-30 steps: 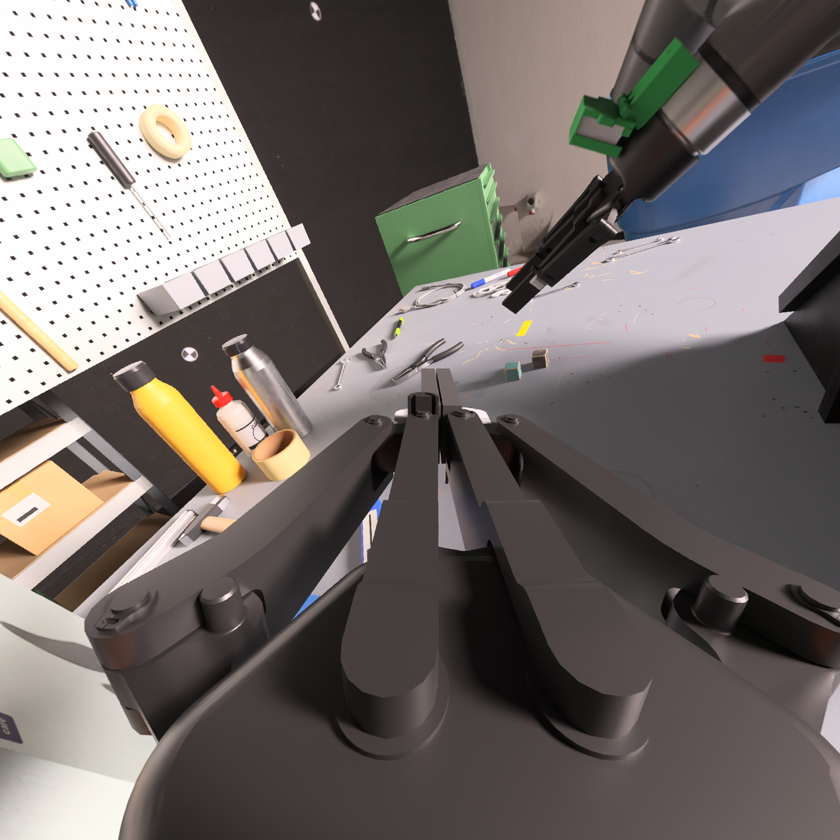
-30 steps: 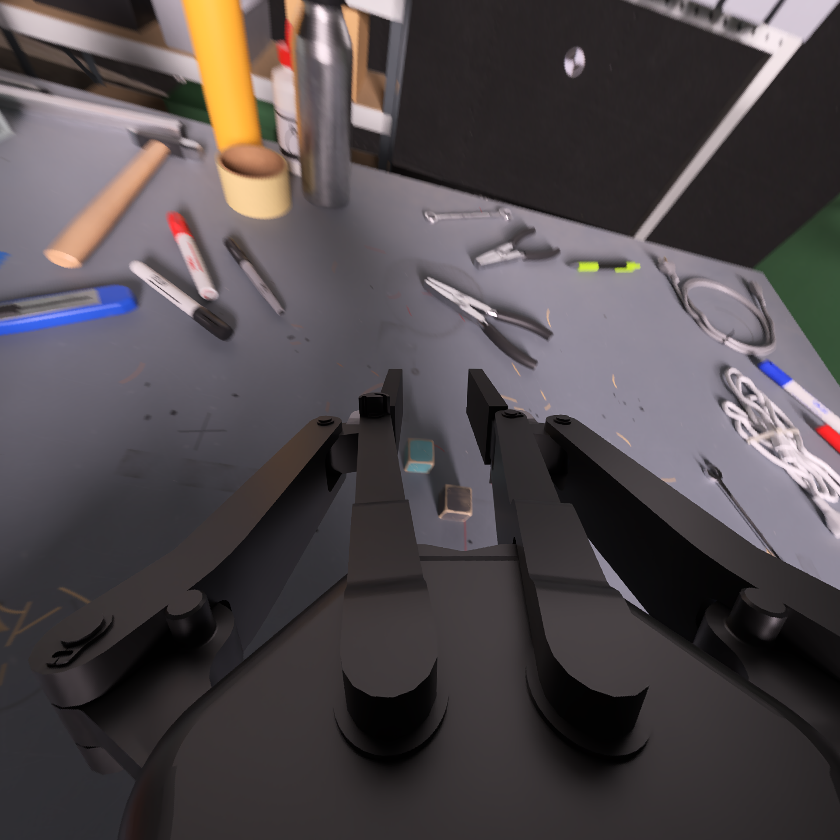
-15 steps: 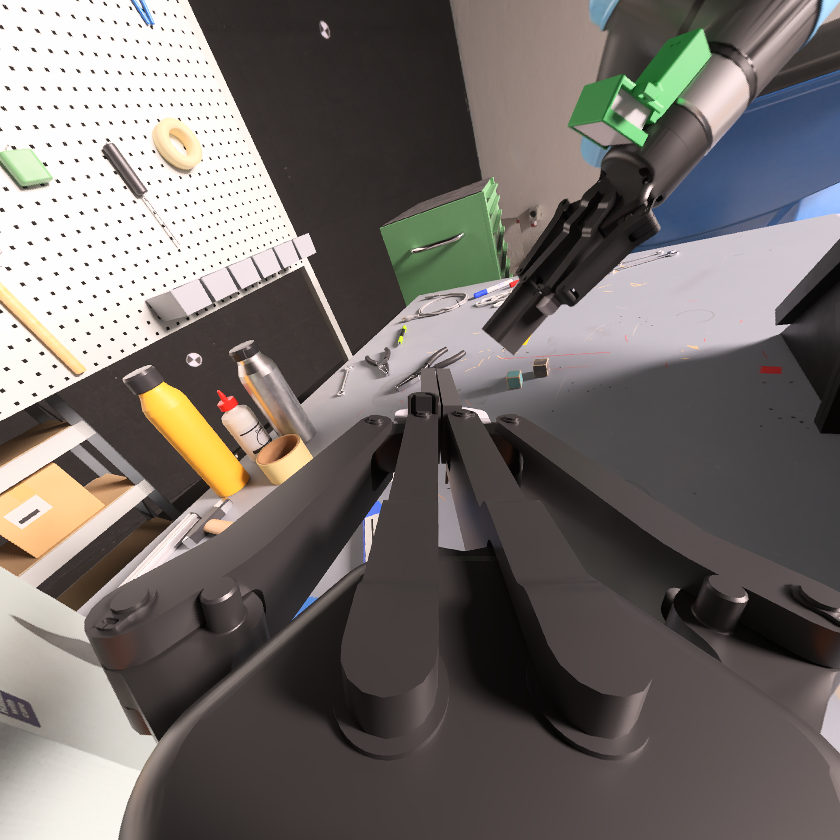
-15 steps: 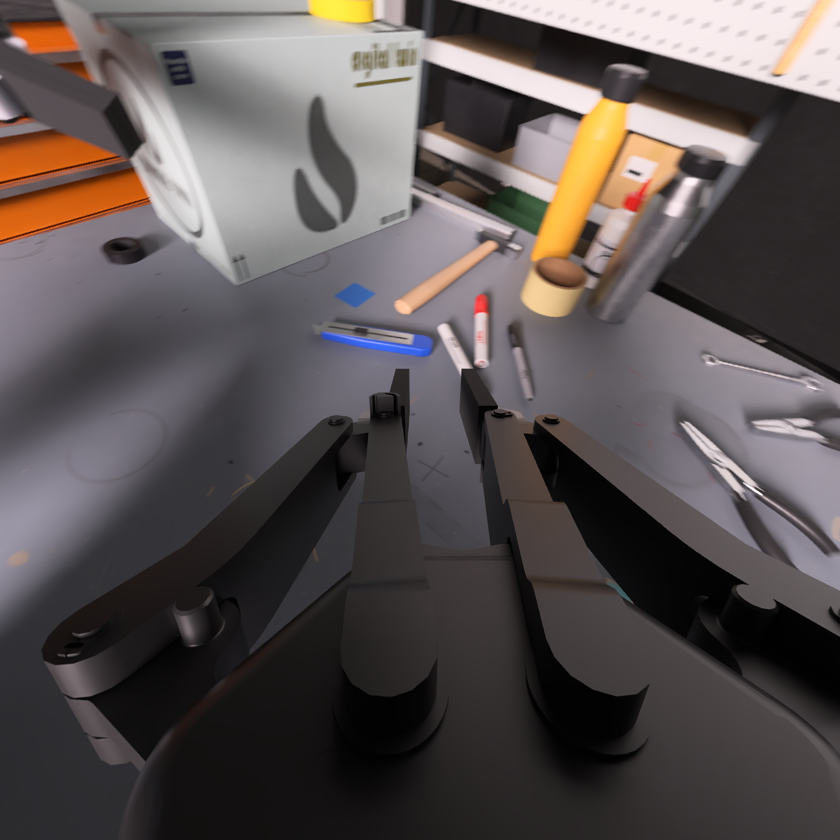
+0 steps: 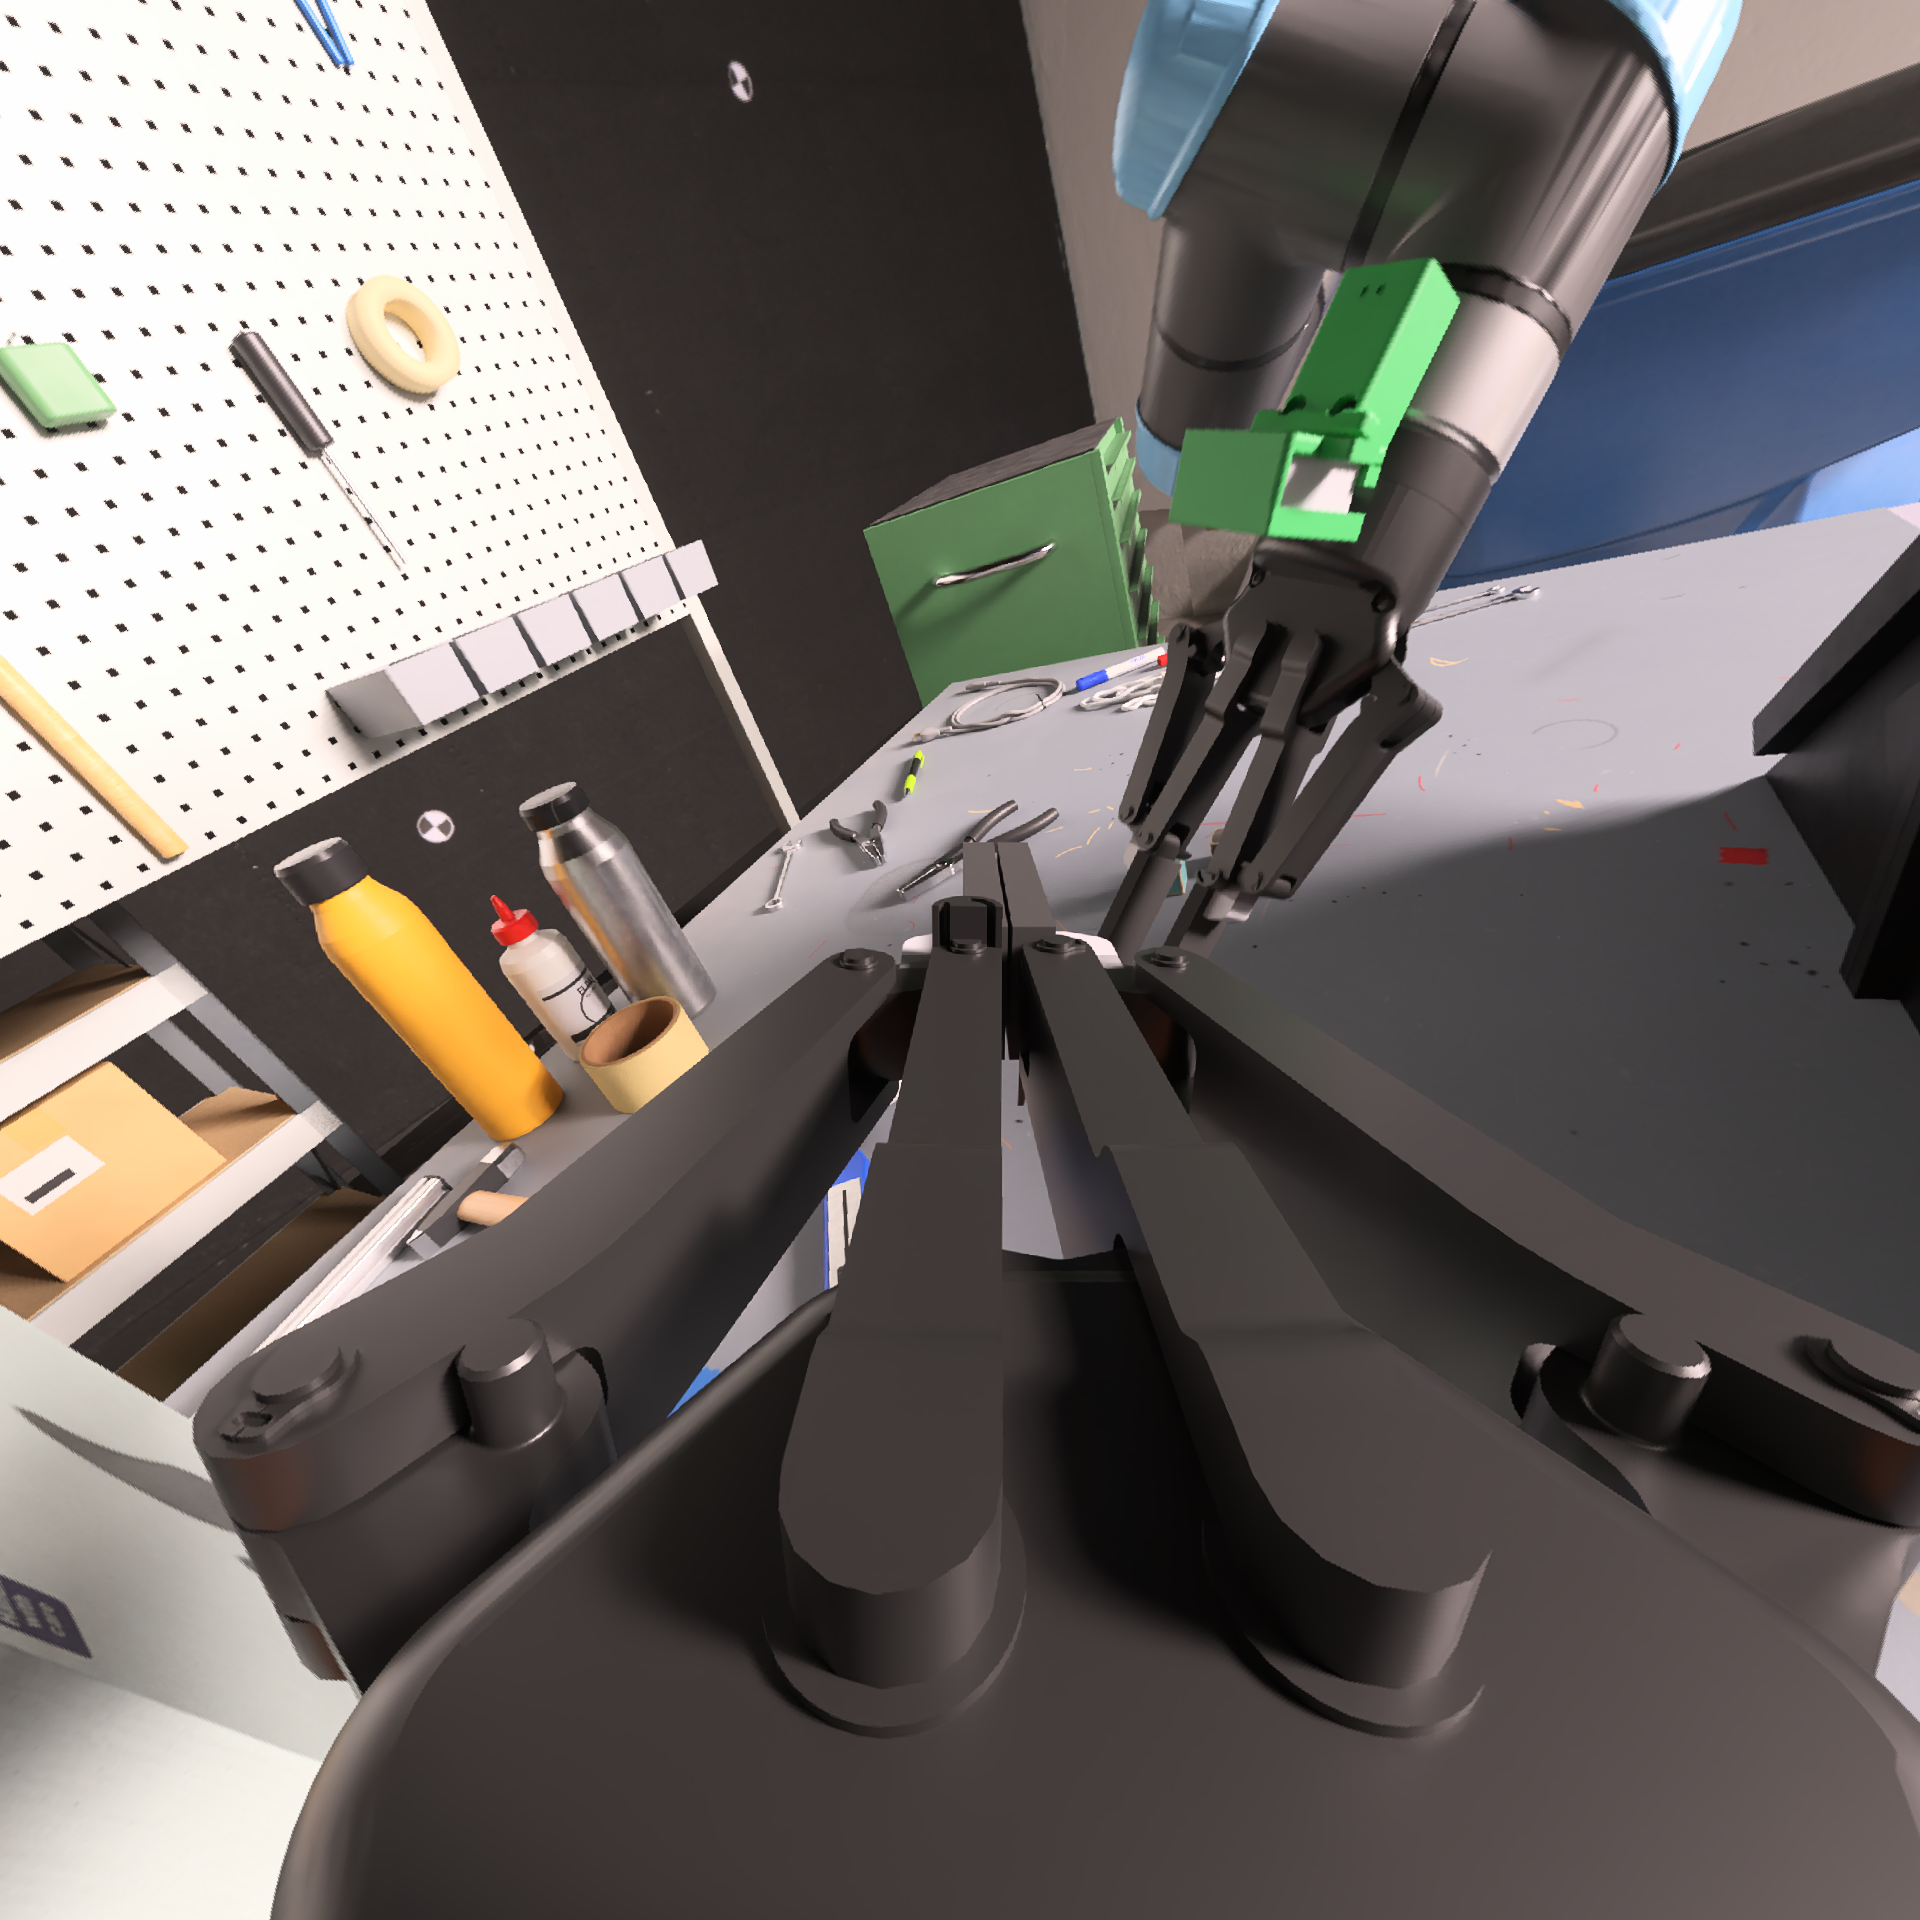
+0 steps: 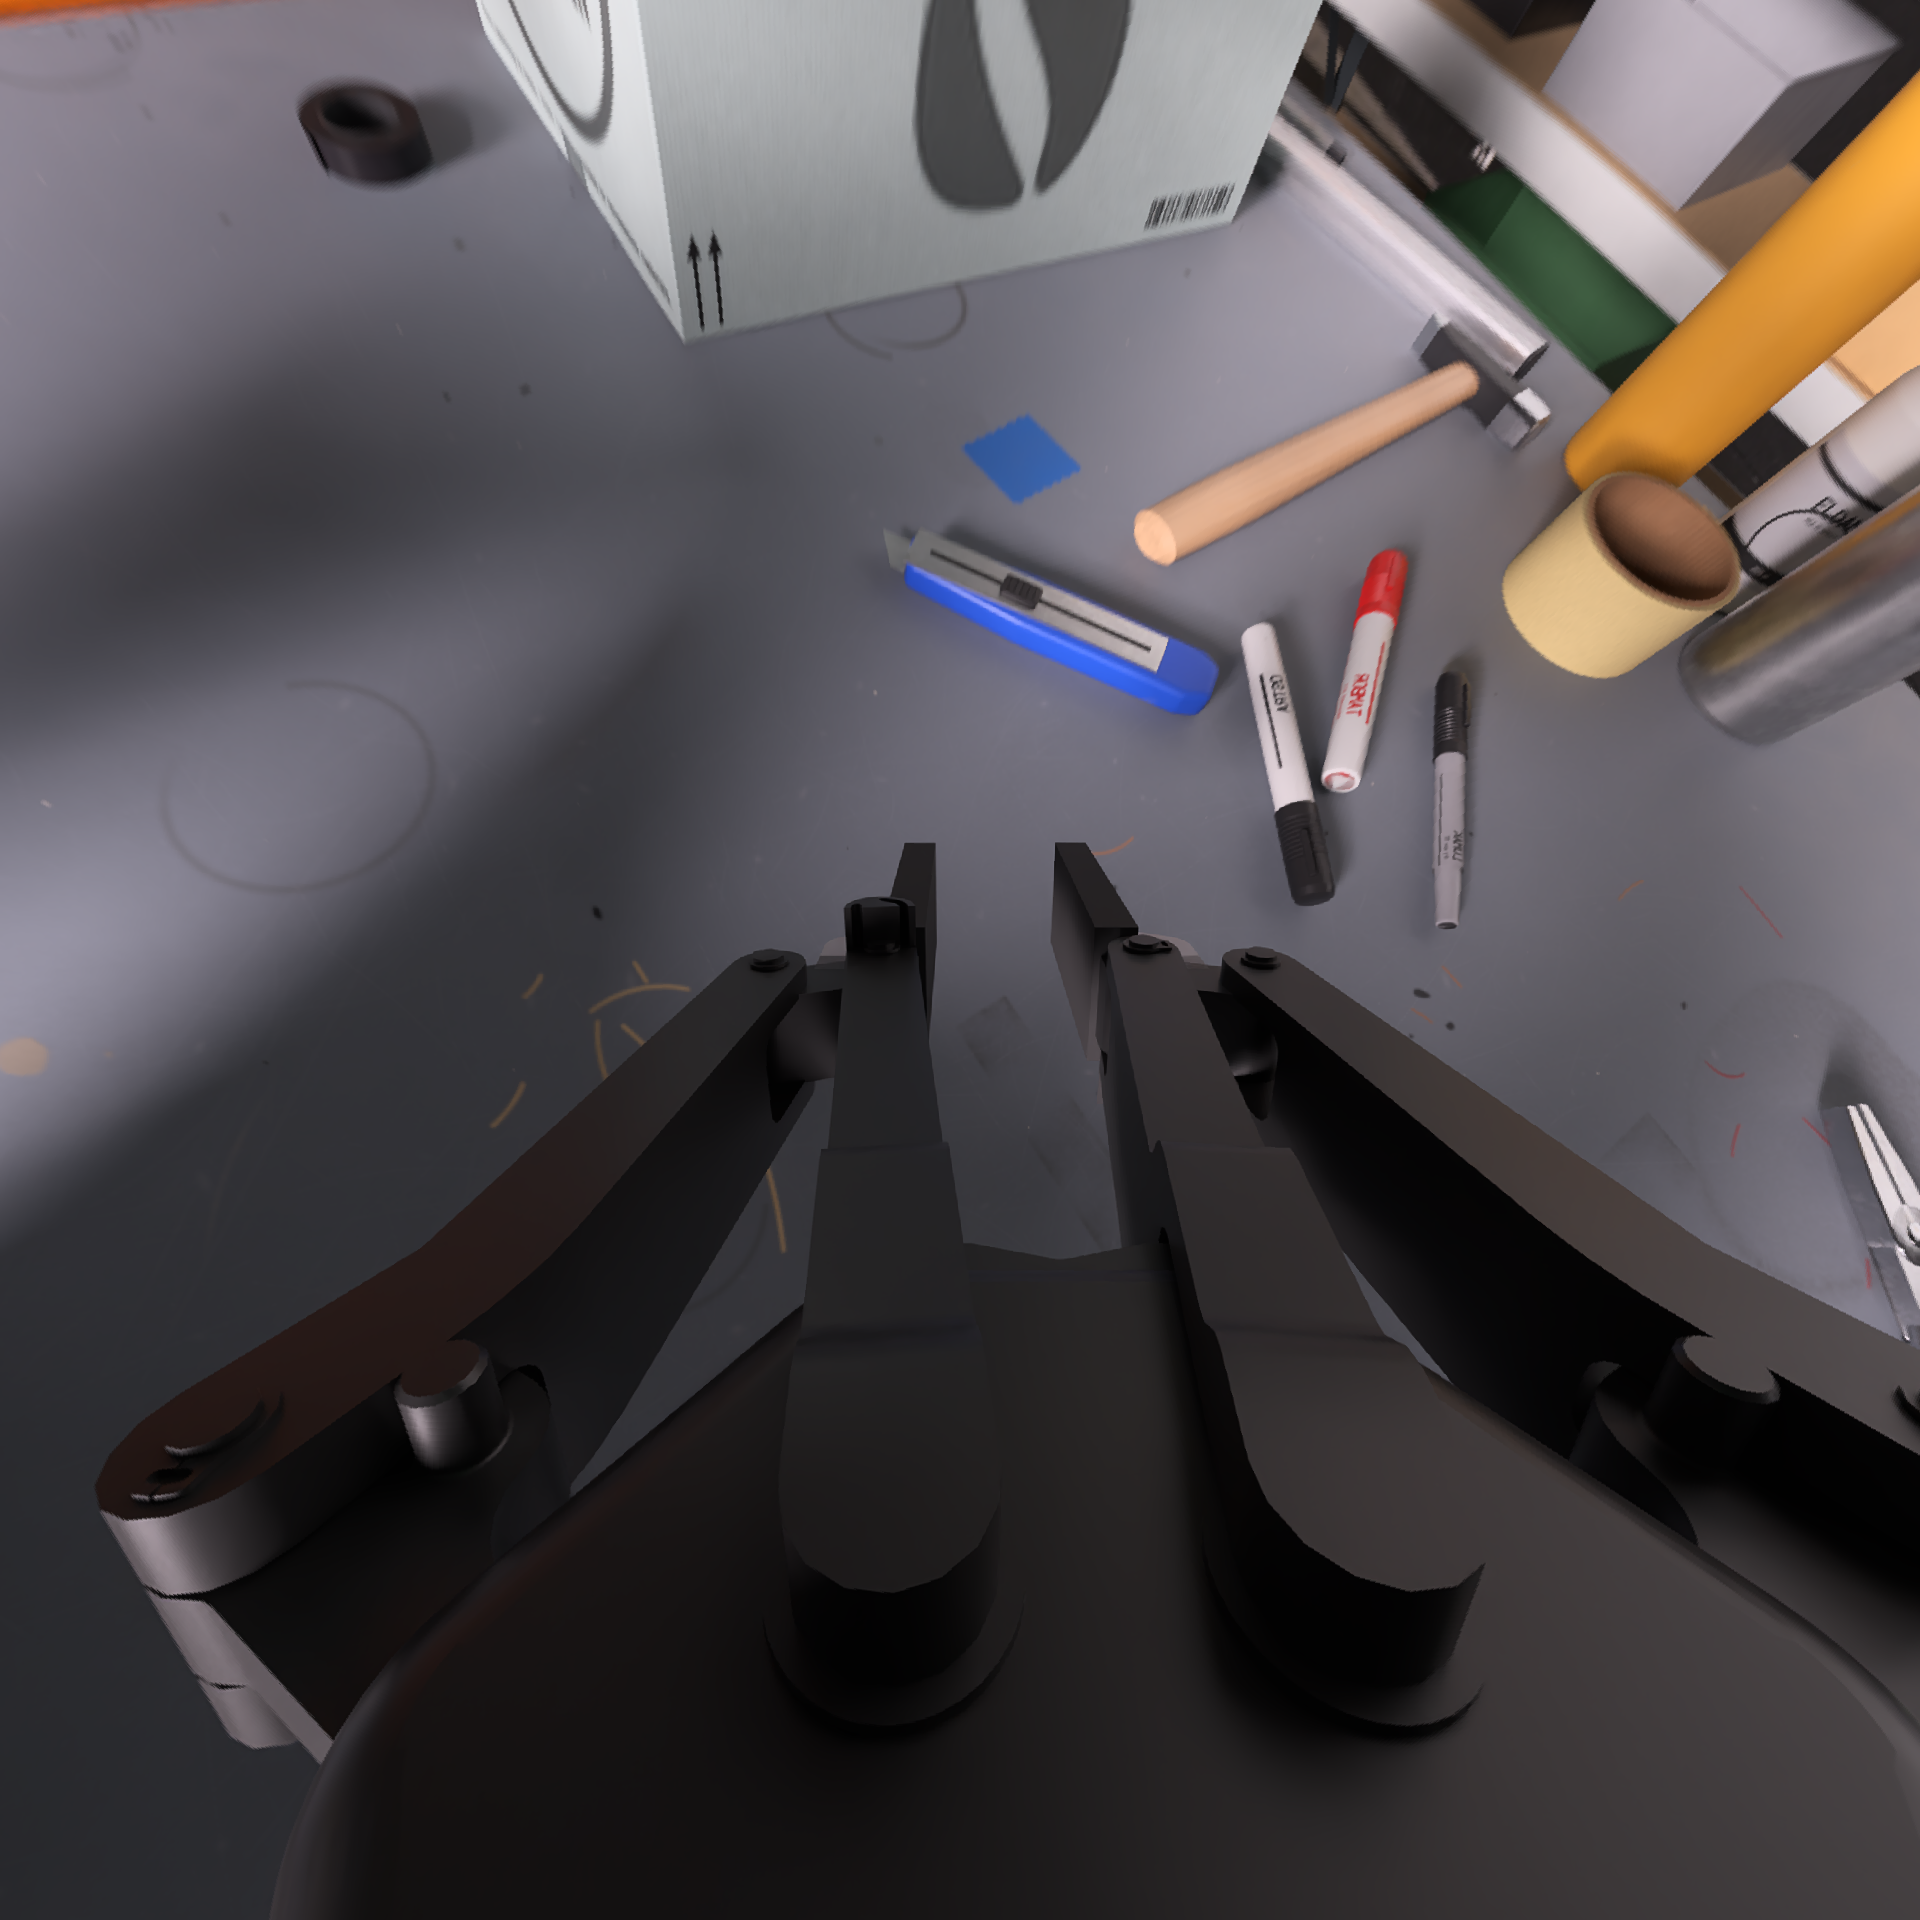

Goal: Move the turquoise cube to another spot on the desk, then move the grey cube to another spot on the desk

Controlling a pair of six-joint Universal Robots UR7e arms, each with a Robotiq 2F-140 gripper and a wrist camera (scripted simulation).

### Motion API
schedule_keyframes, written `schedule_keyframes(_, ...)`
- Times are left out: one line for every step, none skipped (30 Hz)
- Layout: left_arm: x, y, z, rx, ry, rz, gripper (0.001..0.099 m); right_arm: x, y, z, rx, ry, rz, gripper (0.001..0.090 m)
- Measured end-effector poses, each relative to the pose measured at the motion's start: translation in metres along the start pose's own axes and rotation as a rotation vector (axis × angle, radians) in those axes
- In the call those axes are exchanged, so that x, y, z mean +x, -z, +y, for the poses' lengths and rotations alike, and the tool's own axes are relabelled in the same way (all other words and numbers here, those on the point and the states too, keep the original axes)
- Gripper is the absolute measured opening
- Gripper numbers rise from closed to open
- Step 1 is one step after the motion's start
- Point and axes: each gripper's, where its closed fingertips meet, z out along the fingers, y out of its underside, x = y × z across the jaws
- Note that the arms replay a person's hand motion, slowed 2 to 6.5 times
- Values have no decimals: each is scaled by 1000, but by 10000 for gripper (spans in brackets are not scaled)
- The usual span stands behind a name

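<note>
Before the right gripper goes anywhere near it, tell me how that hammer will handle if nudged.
The hammer lies flat on the desk. Its round wooden handle might roll a little, but the metal head should stop it. It looks head-heavy, so a push at the handle would probably swing it round.

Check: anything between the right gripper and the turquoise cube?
Nothing visible. In the left wrist view the right gripper is down at the desk, right beside a sliver of the turquoise cube; its fingers hide most of the cube. Its own view shows open jaws over desk, no cube.

On desk point(image 6: 312, 623): knife point(image 6: 1049, 618) left of 3 markers point(image 6: 1351, 717), hammer point(image 6: 1320, 457) behind.
</note>
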Motion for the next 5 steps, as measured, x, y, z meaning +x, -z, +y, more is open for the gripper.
schedule_keyframes(0, 0, 0, 0, -1, 0, 9, -1, -5, 3, -22, 11, 4, 304)
schedule_keyframes(0, 0, 0, 0, -3, 0, 9, -1, -10, 5, -45, 22, 8, 304)
schedule_keyframes(0, 1, 0, 0, -4, 0, 9, -1, -14, 8, -66, 32, 13, 304)
schedule_keyframes(0, 1, -1, 1, -6, 0, 9, -2, -18, 11, -84, 42, 15, 305)
schedule_keyframes(0, 1, -1, 2, -7, 0, 9, -2, -22, 13, -102, 51, 15, 305)
